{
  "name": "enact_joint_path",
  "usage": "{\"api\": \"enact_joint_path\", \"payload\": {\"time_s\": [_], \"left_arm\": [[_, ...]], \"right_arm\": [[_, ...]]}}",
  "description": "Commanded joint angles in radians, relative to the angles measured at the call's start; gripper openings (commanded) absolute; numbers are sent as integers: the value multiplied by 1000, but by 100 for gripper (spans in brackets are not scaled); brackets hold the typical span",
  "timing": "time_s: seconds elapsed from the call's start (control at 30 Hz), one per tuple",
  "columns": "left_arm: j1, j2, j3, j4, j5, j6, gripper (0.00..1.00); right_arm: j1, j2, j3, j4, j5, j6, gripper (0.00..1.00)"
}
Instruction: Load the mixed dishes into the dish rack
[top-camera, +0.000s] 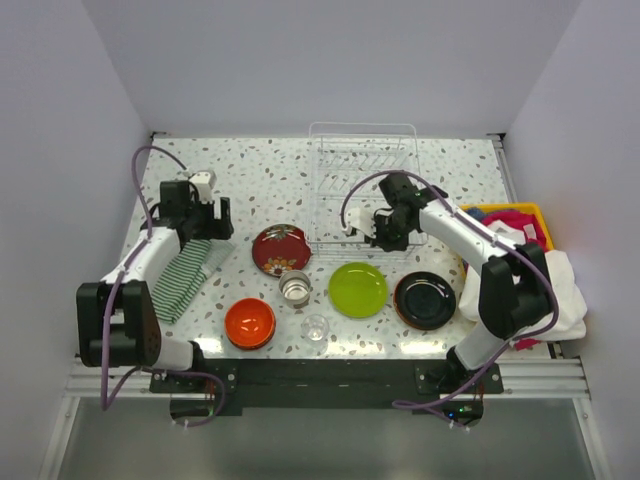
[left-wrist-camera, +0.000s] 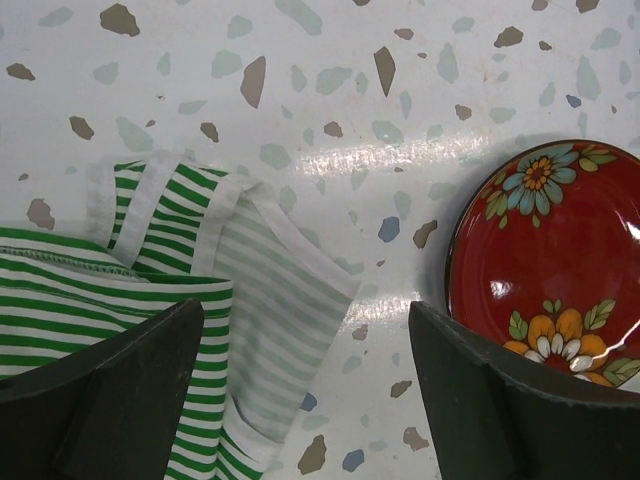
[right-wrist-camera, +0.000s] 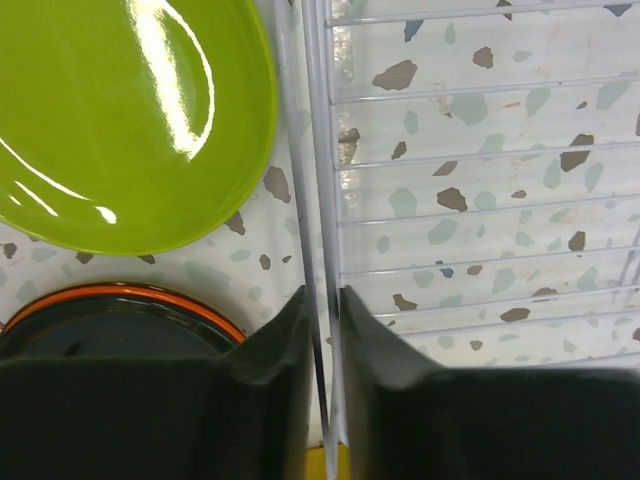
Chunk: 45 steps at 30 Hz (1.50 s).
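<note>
Six dishes out on the speckled table (top-camera: 260, 175), every one outside the dish rack (top-camera: 362, 150); rack lying flat at the middle of the far edge. Right gripper (right-wrist-camera: 323, 302) pinched nearly closed on the rack's near edge wire, one finger either side of it; seen from that wrist, lime green plate (right-wrist-camera: 130, 120) and black plate (right-wrist-camera: 110, 325) just beside the rack's near side. Left gripper (left-wrist-camera: 305, 320) spread wide and holding nothing, hanging above bare table toward the left edge, between the green-white striped cloth (left-wrist-camera: 150, 270) and the dark red plate (left-wrist-camera: 550, 270). Nearer the front edge, left to right: orange bowl (top-camera: 249, 323), small steel cup (top-camera: 294, 288), glass cup (top-camera: 315, 326); lime and black plates further right in the same band. Yellow bin (top-camera: 500, 212) of coloured cloths at the right edge; white cloth (top-camera: 565, 290) heaped just in front of it.
</note>
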Motion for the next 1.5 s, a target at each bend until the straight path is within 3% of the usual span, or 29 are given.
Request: {"api": "enact_joint_path", "payload": {"time_s": [0.0, 0.13, 0.33, 0.47, 0.73, 0.93, 1.3, 1.47], "left_arm": [[-20, 20, 59, -16, 83, 59, 89], [-63, 14, 85, -60, 129, 107, 93], [-69, 11, 110, -59, 142, 119, 93], [-69, 31, 122, -62, 67, 96, 93], [-56, 48, 240, -243, -114, -21, 93], [-2, -9, 260, -309, -105, -62, 100], [32, -178, 272, -317, -150, -83, 100], [44, -199, 295, -339, -144, -79, 100]], "right_arm": [[-17, -9, -37, -92, -26, 119, 33], [-16, -96, 53, -156, -62, 150, 57], [39, -248, 136, -245, -229, 180, 66], [164, -288, 97, -101, -213, 271, 65], [387, -84, 228, -15, -151, 393, 58], [611, 33, 280, 43, -50, 504, 55], [656, 175, 314, 103, 48, 590, 51], [659, 227, 314, 115, 22, 605, 47]]}}
